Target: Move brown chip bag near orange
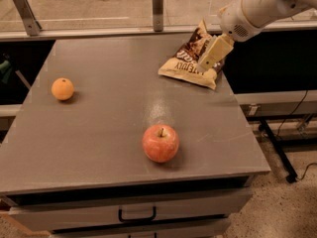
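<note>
The brown chip bag [187, 62] lies crinkled at the back right of the grey table [109, 123], dark brown on top and tan-yellow below with dark lettering. The orange [62, 89] sits alone at the left side of the table, far from the bag. My gripper [212, 54] reaches in from the upper right on a white arm and hangs over the right part of the bag, hiding some of it.
A red-yellow apple [160, 143] with a stem stands near the front middle of the table. A rail with metal posts [157, 2] runs behind the table. A drawer handle [136, 215] shows below the front edge. Cables lie on the floor at the right.
</note>
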Tool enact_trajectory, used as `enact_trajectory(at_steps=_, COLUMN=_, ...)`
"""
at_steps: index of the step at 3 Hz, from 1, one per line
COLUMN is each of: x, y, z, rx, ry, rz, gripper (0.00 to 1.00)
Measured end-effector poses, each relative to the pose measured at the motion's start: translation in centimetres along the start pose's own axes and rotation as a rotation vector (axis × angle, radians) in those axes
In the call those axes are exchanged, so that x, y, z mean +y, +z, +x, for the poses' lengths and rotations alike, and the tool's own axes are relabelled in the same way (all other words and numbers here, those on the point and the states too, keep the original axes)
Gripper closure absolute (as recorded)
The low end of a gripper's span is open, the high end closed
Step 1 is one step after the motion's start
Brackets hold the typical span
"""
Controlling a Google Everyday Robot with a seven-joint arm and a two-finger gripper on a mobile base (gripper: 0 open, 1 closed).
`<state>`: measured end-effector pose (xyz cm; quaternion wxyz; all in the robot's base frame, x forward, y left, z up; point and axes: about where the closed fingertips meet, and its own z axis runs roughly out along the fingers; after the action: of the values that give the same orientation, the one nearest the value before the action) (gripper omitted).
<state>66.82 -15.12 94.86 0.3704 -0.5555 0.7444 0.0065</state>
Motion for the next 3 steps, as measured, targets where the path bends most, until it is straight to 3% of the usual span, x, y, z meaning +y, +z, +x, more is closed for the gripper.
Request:
enact_trajectory(at_steps=1, x=-3.4, y=4.0, z=-0.6, rx=-0.073, ry=0.091, rz=0.007, gripper=0.00)
enact_trajectory(at_steps=2, x=-5.0, y=7.8, z=0.1, rx=-0.095, ry=0.167, rz=-0.012, gripper=0.00)
enact_trajectory(at_steps=3, x=-5.3, y=11.1, z=1.7, rx=-0.079, ry=0.235, rz=-0.041, gripper=0.18)
